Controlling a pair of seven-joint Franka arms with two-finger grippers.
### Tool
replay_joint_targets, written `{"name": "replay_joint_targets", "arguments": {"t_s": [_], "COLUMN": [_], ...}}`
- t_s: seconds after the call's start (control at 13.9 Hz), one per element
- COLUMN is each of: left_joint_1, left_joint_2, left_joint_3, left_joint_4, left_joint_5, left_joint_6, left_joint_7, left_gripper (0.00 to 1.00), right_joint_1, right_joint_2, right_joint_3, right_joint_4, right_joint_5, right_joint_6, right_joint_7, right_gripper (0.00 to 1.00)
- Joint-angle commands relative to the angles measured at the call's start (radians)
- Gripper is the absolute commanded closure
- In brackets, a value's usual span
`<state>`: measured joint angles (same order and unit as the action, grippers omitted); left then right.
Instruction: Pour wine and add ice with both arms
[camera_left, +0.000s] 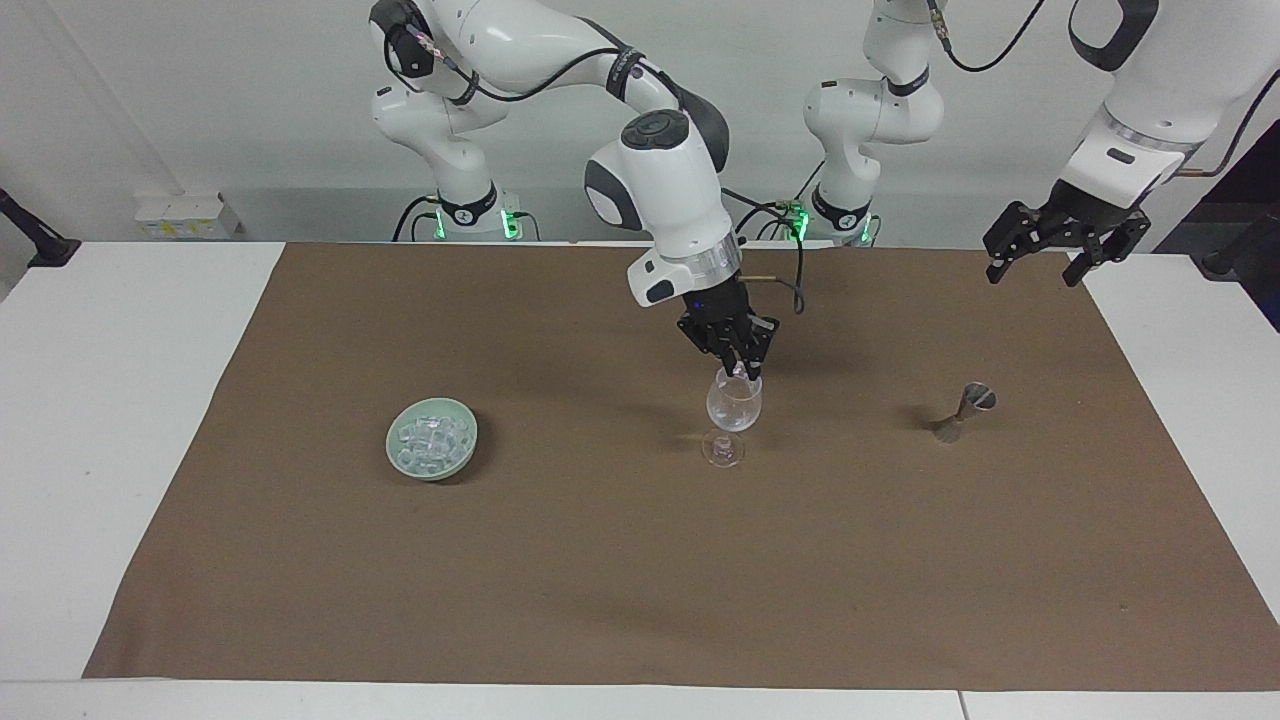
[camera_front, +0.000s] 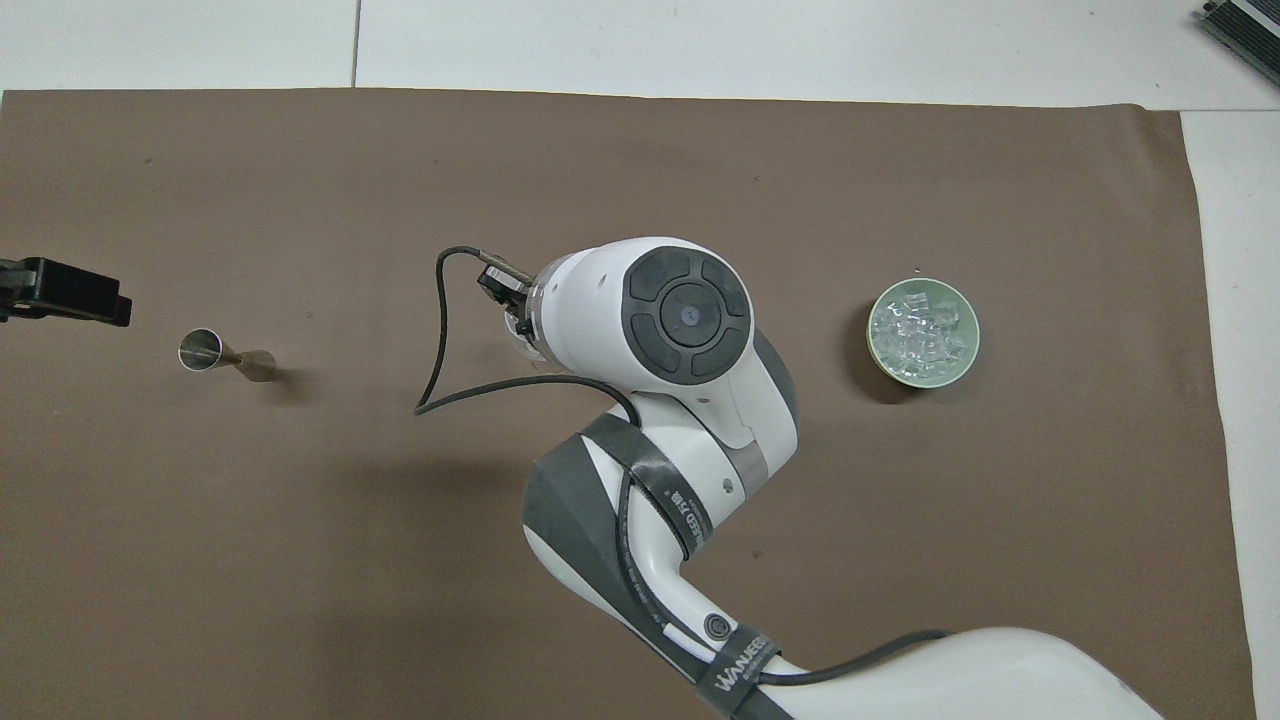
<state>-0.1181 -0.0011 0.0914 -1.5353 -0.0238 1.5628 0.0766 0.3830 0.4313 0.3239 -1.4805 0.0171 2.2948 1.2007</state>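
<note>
1. The right gripper (camera_left: 741, 368) was pinched shut just over the rim of the stemmed glass (camera_left: 733, 405), at the centre of the facing view. What it pinched could not be made out; it may have been a cube. A cube let go off-centre could strike the rim and bounce onto the brown mat (camera_left: 600, 560).
2. The glass looked light and top-heavy on its thin stem; any sideways nudge from the fingertips as the arm lifted could tip it.
3. The left gripper (camera_left: 1063, 238), jaws spread and empty, hung in the upper right of the facing view, above the mat's edge. The metal jigger (camera_left: 962, 410) stood below it, untouched.
4. The ice (camera_left: 432, 438) was a heap of small clear, glassy cubes filling the pale green bowl (camera_left: 398, 450) at left of centre in the facing view. Such cubes looked slippery to pinch.
</note>
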Motion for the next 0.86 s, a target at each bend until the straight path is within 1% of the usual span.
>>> {"name": "replay_joint_targets", "arguments": {"t_s": [0.0,0.07,0.14,0.29,0.58,0.65,0.79], "left_joint_1": [0.054,0.051,0.051,0.051,0.055,0.058,0.051], "left_joint_2": [0.003,0.004,0.006,0.006,0.007,0.007,0.009], "left_joint_3": [-0.065,-0.064,-0.065,-0.065,-0.065,-0.065,-0.064], "left_joint_4": [0.015,0.017,0.017,0.017,0.021,0.021,0.021], "left_joint_5": [0.016,0.016,0.016,0.022,0.022,0.022,0.022], "left_joint_6": [-0.018,-0.020,-0.020,-0.017,-0.017,-0.015,-0.010], "left_joint_7": [0.017,0.014,0.015,0.017,0.014,0.015,-0.012], "left_gripper": [0.00,0.00,0.00,0.00,0.00,0.00,0.00], "right_joint_1": [-0.001,-0.001,-0.001,-0.001,0.000,0.002,-0.001], "right_joint_2": [0.020,0.020,0.020,0.020,0.020,0.009,0.003], "right_joint_3": [0.004,0.004,0.004,0.004,0.004,0.003,0.004], "right_joint_4": [0.025,0.025,0.025,0.025,0.026,0.026,0.026], "right_joint_5": [-0.016,-0.016,-0.016,-0.016,-0.016,-0.020,-0.029], "right_joint_6": [0.006,0.008,0.006,0.009,0.005,-0.003,-0.011], "right_joint_7": [0.008,0.008,0.008,0.004,0.005,0.000,0.002], "right_gripper": [0.70,0.65,0.64,0.62,0.62,0.57,0.39]}}
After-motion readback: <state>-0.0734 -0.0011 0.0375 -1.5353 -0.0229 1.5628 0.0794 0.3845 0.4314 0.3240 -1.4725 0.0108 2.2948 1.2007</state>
